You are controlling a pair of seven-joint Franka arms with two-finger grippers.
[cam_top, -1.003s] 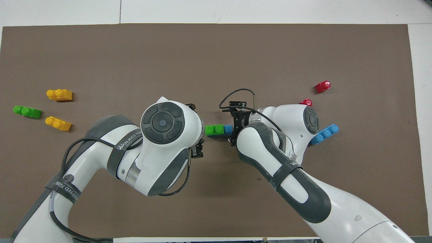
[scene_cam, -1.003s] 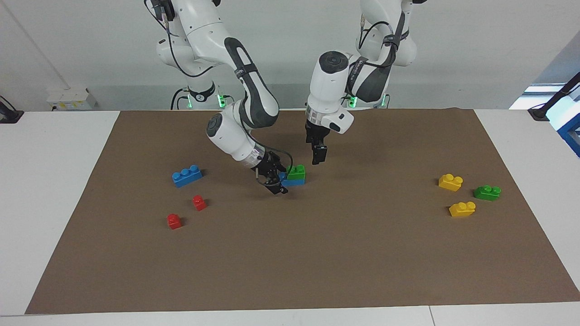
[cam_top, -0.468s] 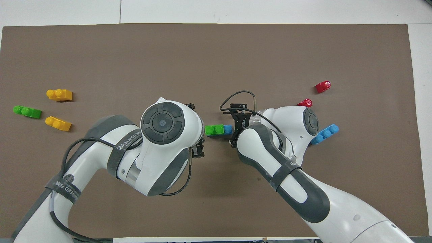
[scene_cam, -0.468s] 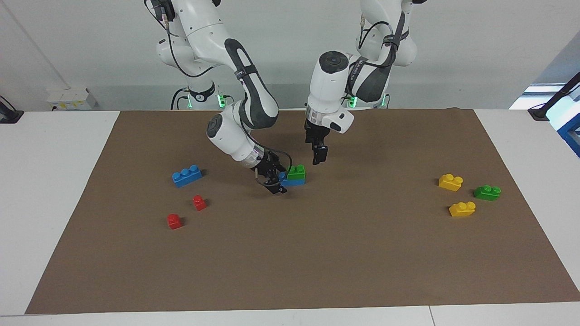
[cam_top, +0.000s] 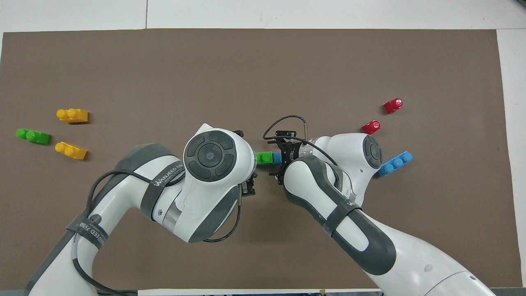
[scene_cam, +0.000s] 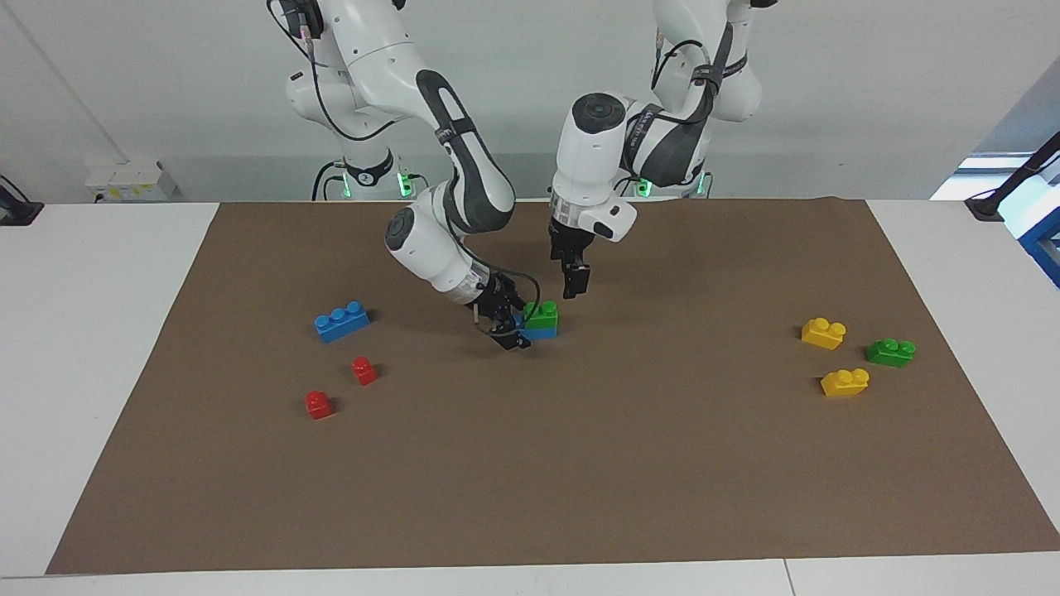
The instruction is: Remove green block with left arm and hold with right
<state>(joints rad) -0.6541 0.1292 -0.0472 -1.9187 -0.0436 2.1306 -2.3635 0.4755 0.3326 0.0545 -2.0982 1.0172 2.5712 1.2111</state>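
Observation:
The green block [scene_cam: 542, 313] has two studs and sits on a blue brick [scene_cam: 540, 333] in the middle of the brown mat; it also shows in the overhead view [cam_top: 264, 158], partly covered by the left wrist. My right gripper [scene_cam: 508, 329], with the cable loop, is low at the blue brick's end toward the right arm's end of the table. My left gripper [scene_cam: 573, 281] hangs point-down well above the mat, just beside the green block and apart from it.
A loose blue three-stud brick [scene_cam: 341, 320] and two red bricks [scene_cam: 363, 370] [scene_cam: 318, 404] lie toward the right arm's end. Two yellow bricks [scene_cam: 823, 333] [scene_cam: 844, 382] and a darker green brick [scene_cam: 890, 352] lie toward the left arm's end.
My right gripper has slid closer onto the blue brick's end. My left gripper has shifted slightly toward the green block. The stacked bricks have not moved.

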